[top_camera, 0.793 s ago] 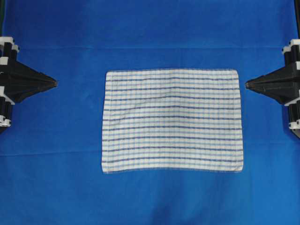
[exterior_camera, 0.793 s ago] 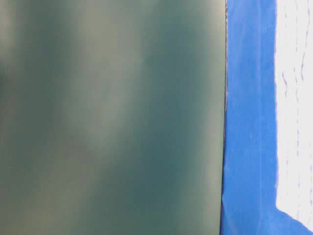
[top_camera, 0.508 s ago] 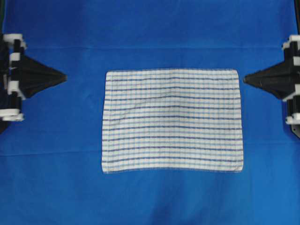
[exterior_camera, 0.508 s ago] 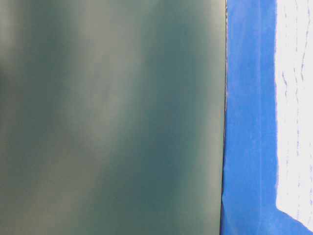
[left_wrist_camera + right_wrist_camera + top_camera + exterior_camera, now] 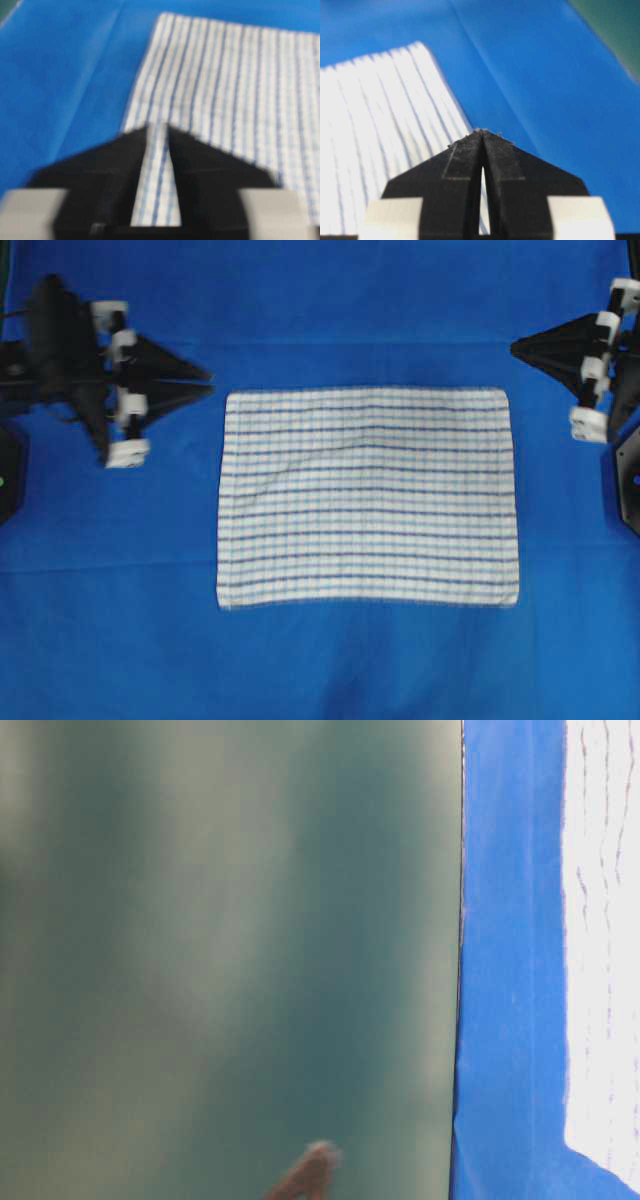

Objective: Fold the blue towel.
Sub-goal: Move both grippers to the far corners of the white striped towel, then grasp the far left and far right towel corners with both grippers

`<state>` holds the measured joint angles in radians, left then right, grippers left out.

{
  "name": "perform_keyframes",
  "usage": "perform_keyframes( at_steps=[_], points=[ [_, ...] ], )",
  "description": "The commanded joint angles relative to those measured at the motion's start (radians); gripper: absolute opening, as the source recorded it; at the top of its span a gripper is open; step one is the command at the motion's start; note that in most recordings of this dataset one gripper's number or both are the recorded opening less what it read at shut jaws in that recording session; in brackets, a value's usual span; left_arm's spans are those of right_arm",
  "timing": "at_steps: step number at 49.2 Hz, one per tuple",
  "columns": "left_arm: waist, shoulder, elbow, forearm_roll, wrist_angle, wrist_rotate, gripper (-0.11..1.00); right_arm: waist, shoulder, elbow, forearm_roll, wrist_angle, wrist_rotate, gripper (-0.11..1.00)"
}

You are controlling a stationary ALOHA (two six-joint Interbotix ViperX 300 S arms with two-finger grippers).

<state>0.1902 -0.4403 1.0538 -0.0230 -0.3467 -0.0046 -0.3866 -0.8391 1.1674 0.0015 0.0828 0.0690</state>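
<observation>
One blue towel (image 5: pixel 367 498) flat, two end effectors, left (image 5: pixel 207 383), right (image 5: pixel 516 346)

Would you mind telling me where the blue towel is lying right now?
In the overhead view, the blue towel lies flat in the middle of the blue table cover, between the left gripper and the right gripper, touching neither.

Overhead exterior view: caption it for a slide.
Blue towel lies flat and unfolded; left end effector and right end effector flank its top corners.
</observation>
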Motion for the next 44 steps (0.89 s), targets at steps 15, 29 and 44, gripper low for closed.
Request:
perform_keyframes(
  at_steps=[15, 29, 44],
  points=[
    [0.081, 0.233, -0.06, -0.005, 0.018, -0.002, 0.86, -0.094, 0.293, 0.044, -0.012, -0.023, 0.0, 0.67],
    [0.098, 0.402, -0.071, -0.006, 0.005, -0.003, 0.82, -0.097, 0.462, 0.051, -0.017, -0.124, -0.003, 0.62],
    [0.126, 0.503, -0.083, -0.006, -0.021, -0.002, 0.82, -0.126, 0.58, 0.052, -0.017, -0.195, -0.005, 0.62]
  ],
)
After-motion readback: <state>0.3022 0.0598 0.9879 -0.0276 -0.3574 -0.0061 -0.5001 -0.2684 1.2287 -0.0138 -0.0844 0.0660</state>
